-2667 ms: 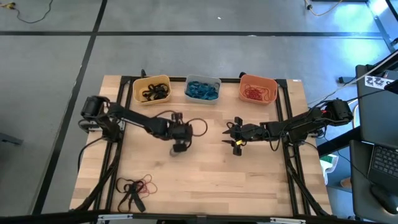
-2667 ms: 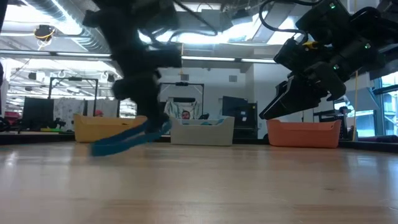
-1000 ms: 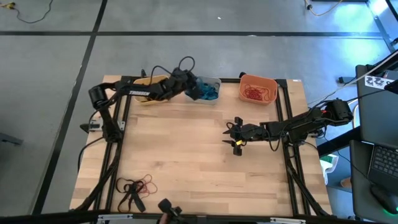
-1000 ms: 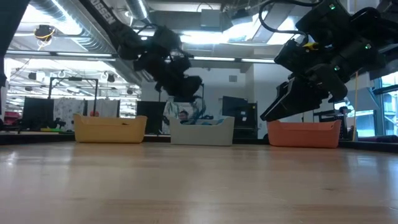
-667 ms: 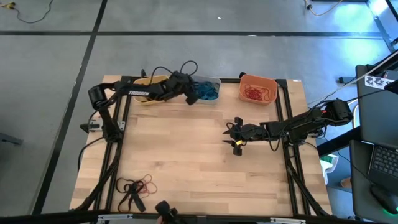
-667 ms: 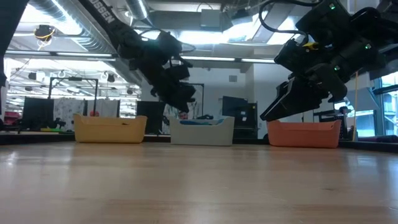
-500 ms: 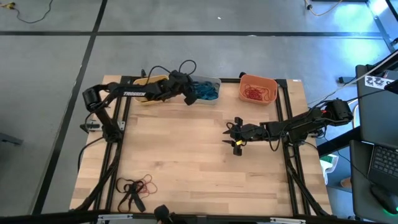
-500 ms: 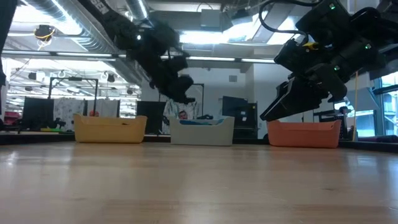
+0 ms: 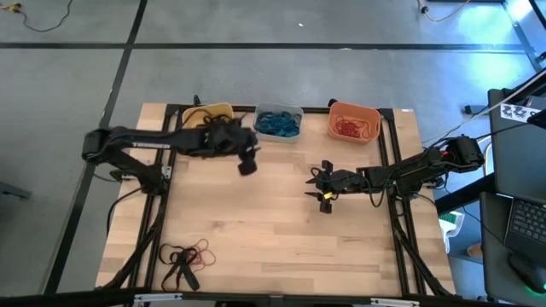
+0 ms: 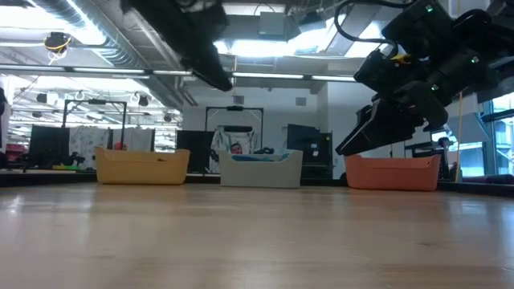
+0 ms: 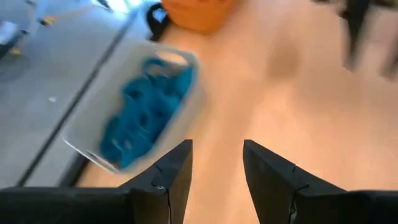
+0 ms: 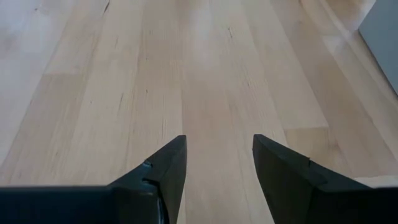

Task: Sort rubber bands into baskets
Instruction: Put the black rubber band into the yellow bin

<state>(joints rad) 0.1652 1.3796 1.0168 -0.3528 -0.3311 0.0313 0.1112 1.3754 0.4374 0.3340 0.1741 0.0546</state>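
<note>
Pale wooden table (image 9: 281,222), grey floor (image 9: 256,68) beyond — laptop (image 9: 522,223) (right edge)

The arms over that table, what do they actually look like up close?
Both are dark, jointed and slim, with loose black cables looping alongside. The left arm has a strip of white lettering, too small to read. The right arm shows yellow marks near its gripper. Each ends in two flat, tapered black fingers.
</note>
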